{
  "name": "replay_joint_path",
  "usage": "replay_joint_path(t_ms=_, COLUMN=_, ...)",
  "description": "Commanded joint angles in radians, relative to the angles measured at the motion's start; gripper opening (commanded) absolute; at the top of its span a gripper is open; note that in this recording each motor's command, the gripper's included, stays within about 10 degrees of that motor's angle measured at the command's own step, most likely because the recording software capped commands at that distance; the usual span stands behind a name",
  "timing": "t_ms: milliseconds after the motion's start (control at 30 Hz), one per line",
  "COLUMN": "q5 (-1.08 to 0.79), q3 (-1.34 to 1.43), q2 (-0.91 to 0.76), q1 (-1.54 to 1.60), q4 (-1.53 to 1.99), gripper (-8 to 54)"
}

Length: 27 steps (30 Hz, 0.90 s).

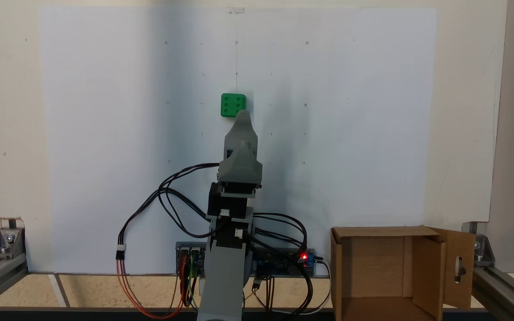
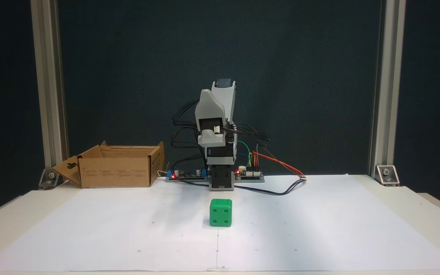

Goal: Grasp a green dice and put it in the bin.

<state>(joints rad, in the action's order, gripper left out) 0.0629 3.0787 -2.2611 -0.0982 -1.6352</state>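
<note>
The green dice (image 1: 233, 105) sits on the white paper (image 1: 105, 133) covering the desk (image 2: 414, 206), out in front of the arm (image 2: 220, 152). From above its top face shows six pips; the front view shows four on its side. The hand (image 1: 243, 115) hangs folded just short of it, holding nothing; I cannot tell how far it is open. The bin (image 2: 117, 171) stands open beside the arm's base.

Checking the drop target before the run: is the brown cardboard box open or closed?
Open. The brown cardboard box has its flaps folded outward, and its bare inside shows from above; the slotted flap hangs out to one side.
</note>
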Motion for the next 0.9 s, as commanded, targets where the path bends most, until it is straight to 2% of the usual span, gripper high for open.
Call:
replay_joint_path(t_ms=0, q5=-0.044, q3=0.051, q2=-0.104, q1=-0.006, q4=-0.041, gripper=44.6)
replay_joint_path(t_ms=867, q5=-0.046, q3=0.051, q2=-0.104, q1=0.005, q4=-0.041, gripper=45.2)
